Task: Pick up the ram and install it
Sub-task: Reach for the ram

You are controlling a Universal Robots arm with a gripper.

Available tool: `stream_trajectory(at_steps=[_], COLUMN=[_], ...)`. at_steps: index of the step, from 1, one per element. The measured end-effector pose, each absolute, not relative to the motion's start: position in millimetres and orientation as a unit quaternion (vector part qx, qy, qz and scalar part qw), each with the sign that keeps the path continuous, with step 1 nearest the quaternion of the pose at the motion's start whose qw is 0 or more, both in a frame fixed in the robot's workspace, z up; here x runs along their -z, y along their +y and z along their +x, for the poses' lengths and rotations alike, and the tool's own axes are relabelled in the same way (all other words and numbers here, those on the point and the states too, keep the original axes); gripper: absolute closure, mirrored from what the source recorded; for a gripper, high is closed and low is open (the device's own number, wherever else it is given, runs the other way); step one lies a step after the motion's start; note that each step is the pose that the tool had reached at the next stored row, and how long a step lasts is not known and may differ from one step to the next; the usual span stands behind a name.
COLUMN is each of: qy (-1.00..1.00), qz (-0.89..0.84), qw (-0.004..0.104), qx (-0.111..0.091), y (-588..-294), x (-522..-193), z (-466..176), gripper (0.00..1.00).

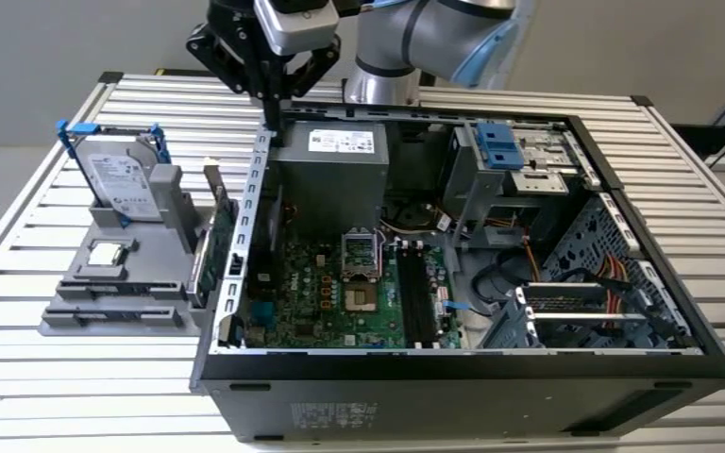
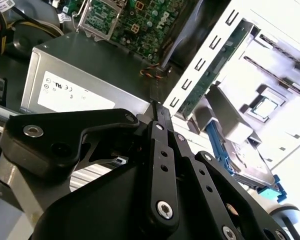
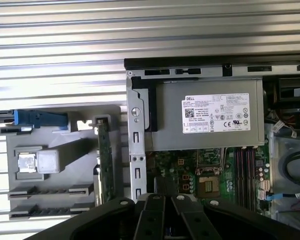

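**Tool bare and pressed together over the case's far corner; ram not yet picked up**

Nearest, along the bottom of the exterior view: open case [image 1: 463,396] on the slatted table [image 1: 35,387]. Just beyond, lower middle of the frame: motherboard [image 1: 325,302], open socket [image 1: 358,255], and right of the socket the dark memory slots [image 1: 419,293]. Too dark there to tell a seated stick from a bare slot.

At the exterior view's left, beside the case: grey fixture [image 1: 167,193]. Two long slots [image 1: 117,316] along its near edge, holding ram sticks. Behind them the processor [image 1: 109,253]. Along the case-side edge a green card [image 1: 215,260] standing on edge, bracket tab at its far end, so judged the expansion card and not the ram. Farthest on the fixture, upright: hard drive [image 1: 124,184].

Farther still, toward the top of the frame: power supply [image 1: 325,179] in the case's rear corner, and hanging over that corner the tool [image 1: 273,123], fingers [image 2: 160,117] pressed together, pinching nothing.

On progress: ram not in the tool but still in the fixture's long slots, hence pick-up and insertion still to be done.
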State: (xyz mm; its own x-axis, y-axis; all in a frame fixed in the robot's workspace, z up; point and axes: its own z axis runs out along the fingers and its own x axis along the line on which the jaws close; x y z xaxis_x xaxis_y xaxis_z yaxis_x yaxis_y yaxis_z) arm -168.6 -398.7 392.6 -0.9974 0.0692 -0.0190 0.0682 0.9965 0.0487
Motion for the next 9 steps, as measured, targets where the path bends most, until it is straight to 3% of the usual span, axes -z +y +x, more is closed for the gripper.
stream_trajectory(at_steps=[9], qy=[0.999], qz=[0.033], qw=[0.01], qx=[-0.024], y=[-398.7], x=[-392.6], z=[-178.1], gripper=[1.0])
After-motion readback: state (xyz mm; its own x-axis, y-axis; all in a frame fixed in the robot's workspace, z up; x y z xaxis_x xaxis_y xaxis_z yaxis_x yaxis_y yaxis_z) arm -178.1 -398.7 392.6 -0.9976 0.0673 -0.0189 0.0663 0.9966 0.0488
